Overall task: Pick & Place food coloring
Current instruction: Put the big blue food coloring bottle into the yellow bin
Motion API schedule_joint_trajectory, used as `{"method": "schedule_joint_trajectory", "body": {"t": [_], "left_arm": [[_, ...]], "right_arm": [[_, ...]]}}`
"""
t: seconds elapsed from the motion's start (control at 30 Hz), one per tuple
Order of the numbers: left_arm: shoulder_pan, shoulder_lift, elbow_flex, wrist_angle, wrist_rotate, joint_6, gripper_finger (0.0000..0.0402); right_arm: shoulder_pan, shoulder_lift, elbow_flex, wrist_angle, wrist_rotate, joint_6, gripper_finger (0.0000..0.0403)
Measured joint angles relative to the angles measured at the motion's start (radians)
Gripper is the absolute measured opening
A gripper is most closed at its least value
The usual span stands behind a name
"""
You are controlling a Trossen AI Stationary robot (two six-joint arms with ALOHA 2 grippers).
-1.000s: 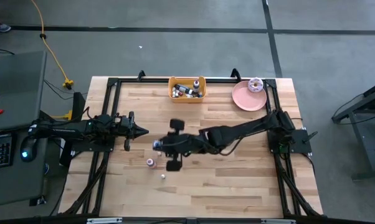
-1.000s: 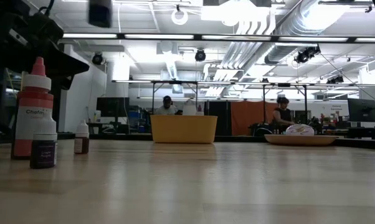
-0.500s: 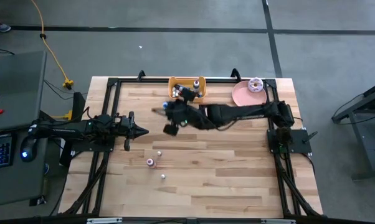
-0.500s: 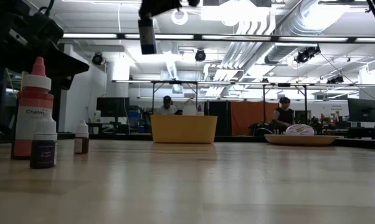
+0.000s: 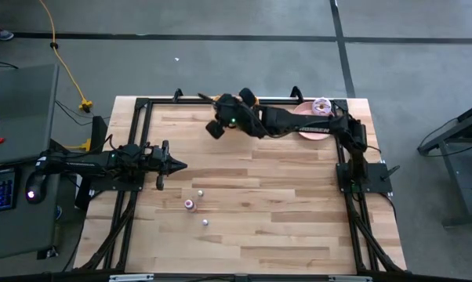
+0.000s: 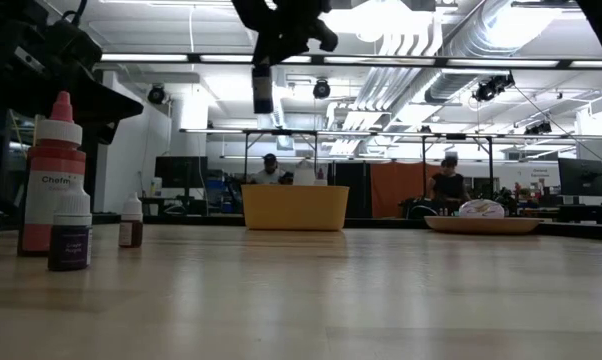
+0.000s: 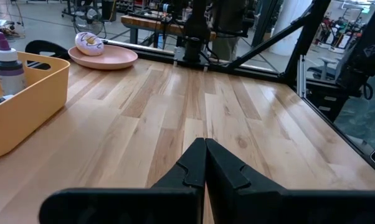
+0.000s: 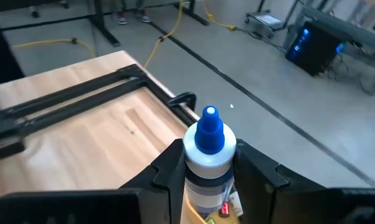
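The right gripper, pinching a small blue-capped food coloring bottle, hangs over the yellow plastic bin, so releasing it inside seems next, while the left gripper, pressed together, waits well apart from that bin

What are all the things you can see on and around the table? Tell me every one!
Blue-capped bottle: one, blue tip on a white body, held above the yellow bin.
Loose bottles: three, whitish caps, one pink-red, standing on the table in front of the left arm.
Yellow bin: one, at the table's far edge, with bottles inside, one purple.
Pink plate: one, far right corner of the table, beside the bin.
Donut: one, pale, lying on the plate.
Table: one, light wood with a black frame.
People: two, far back in the room.
Left gripper: dark, fingers shut, low over the table's left side.
Right gripper: dark, clamped on the blue-capped bottle.
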Motion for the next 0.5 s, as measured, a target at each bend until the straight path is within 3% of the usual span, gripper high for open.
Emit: {"method": "schedule_joint_trajectory", "body": {"t": [0.5], "left_arm": [[0.000, 0.000, 0.000, 0.000, -0.001, 0.000, 0.0001]], "right_arm": [[-0.150, 0.000, -0.009, -0.141, -0.023, 0.147, 0.0104]]}}
